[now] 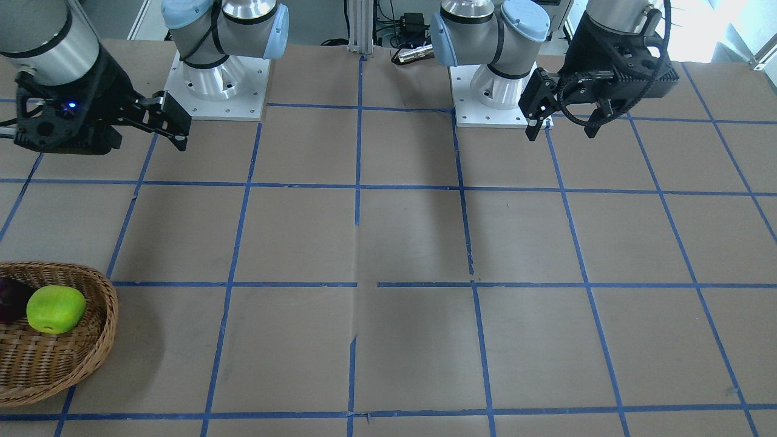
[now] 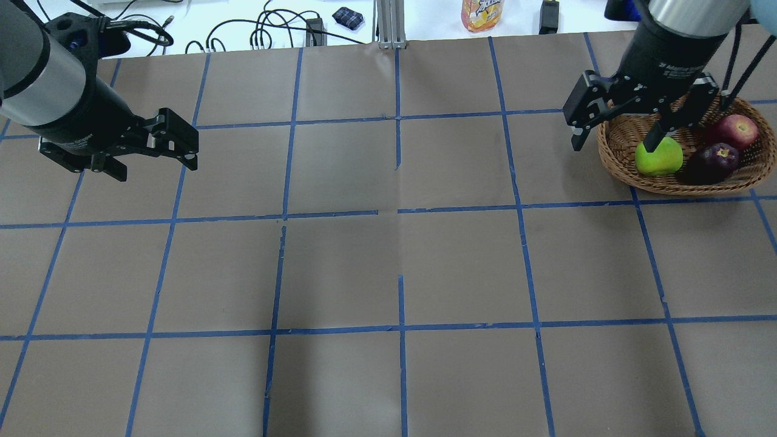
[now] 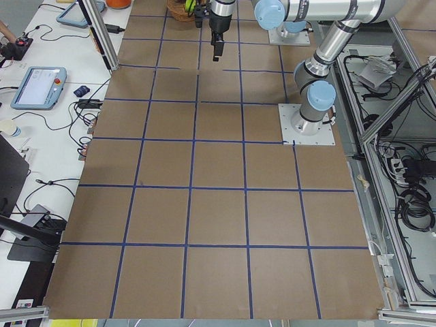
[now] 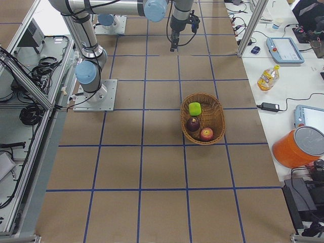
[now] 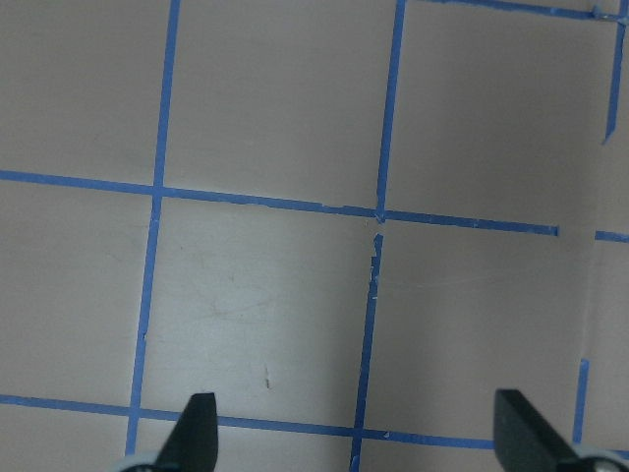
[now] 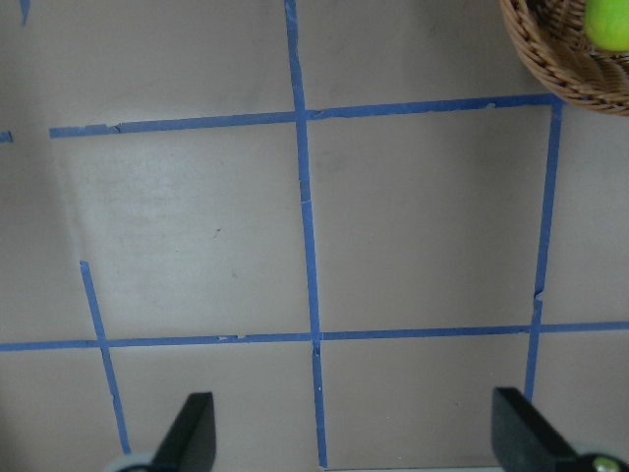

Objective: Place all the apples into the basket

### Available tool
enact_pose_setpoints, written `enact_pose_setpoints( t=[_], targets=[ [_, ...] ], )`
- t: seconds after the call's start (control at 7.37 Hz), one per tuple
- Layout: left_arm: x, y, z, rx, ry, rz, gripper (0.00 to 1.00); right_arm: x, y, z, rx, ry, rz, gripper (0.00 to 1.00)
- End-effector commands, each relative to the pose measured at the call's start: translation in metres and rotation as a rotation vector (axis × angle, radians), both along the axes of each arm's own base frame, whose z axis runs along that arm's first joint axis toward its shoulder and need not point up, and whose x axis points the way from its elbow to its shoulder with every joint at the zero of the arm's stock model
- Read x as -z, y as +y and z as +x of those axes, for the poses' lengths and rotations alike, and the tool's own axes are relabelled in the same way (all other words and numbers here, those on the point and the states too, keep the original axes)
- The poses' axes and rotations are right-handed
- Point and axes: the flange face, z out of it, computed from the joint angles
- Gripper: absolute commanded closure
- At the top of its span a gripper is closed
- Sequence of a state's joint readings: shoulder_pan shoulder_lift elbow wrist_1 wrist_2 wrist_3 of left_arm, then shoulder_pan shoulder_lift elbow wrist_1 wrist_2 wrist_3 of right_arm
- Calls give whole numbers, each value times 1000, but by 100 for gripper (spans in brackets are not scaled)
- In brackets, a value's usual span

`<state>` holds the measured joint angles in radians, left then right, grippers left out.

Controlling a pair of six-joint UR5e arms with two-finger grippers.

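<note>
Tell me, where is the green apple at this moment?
In the overhead view the green apple lies inside the basket at the upper right, at its left end, next to the maroon apple.

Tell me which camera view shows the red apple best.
The overhead exterior view: the red apple is large and clear in the basket. Exterior right shows it whole, but small. The other views do not show it.

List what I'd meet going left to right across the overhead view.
left hand → green apple → maroon apple → red apple. The right hand and basket overlap the apples, so I left them out.
</note>
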<state>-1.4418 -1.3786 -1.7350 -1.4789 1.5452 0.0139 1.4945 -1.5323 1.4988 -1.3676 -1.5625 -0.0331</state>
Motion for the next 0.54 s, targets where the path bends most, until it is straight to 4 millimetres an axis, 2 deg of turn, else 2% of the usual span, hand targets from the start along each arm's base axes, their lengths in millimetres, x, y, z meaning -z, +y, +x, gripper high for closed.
enact_pose_setpoints(
  t=[0.0,0.27,0.41],
  targets=[
    [-8,1,1,-10,5,8,0,6,7,22,19,52,11,0],
    [-10,-1,5,-21,19,3,0,-4,14,22,17,53,-10,0],
    [-7,3,7,-18,10,11,0,-7,17,22,11,51,-18,0]
  ],
)
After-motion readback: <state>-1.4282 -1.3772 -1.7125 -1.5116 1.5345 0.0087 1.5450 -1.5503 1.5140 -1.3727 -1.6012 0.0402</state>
